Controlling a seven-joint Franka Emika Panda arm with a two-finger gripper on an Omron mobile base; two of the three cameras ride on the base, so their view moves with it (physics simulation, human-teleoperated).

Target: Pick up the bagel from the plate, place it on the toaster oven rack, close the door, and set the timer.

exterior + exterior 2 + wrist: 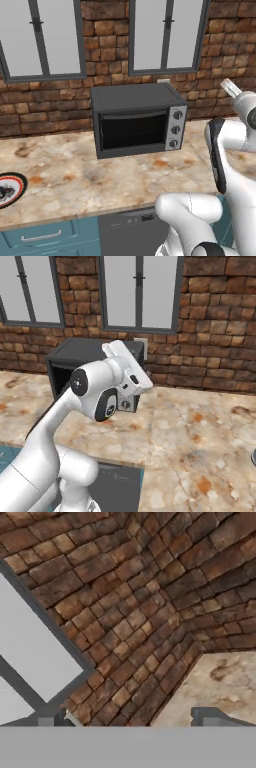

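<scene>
The plate lies on the counter at the far left, cut by the picture's edge; the bagel is out of view. The toaster oven stands at the back against the brick wall, its door shut, so the toaster oven rack is hidden behind the dark glass. Three silver knobs run down its right side. My arm is raised to the right of the oven, with the hand pointing up at the wall. In the hand view my gripper is open, its fingertips far apart with nothing between them.
The marble counter stretches between the plate and the oven. Brick wall and two windows rise behind. Teal drawers and a dark appliance front sit below the counter edge. A dark object pokes in at the right.
</scene>
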